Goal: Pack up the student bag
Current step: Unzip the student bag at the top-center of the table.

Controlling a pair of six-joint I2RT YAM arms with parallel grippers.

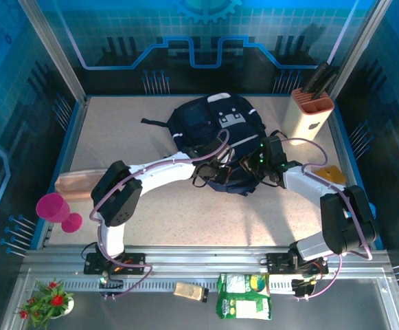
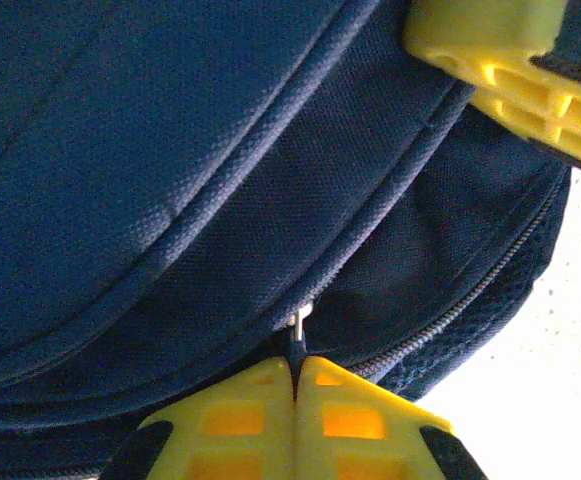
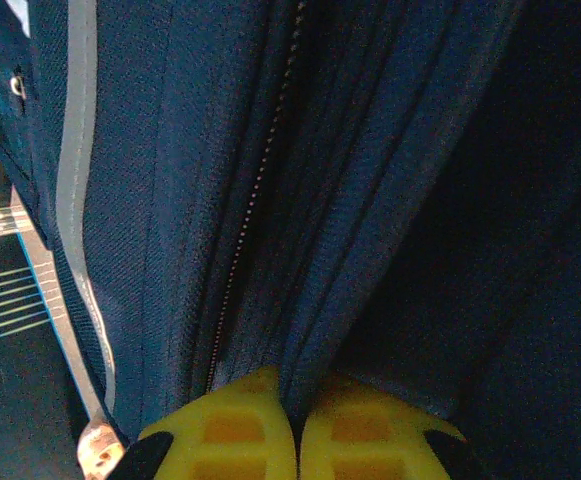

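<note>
Near the table's (image 1: 185, 220) middle, the student bag's (image 1: 216, 130) zipper pull (image 2: 297, 325) is clamped by the left gripper (image 2: 295, 385), a fabric fold (image 3: 315, 320) by the right gripper (image 3: 292, 400); packing seemingly not yet begun.

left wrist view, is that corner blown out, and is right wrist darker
Left wrist: yes, the table at lower right is washed out to white, while the student bag weave and zipper pull stay sharp. Right wrist: darker, the bag's right side sinks into shadow.
</note>
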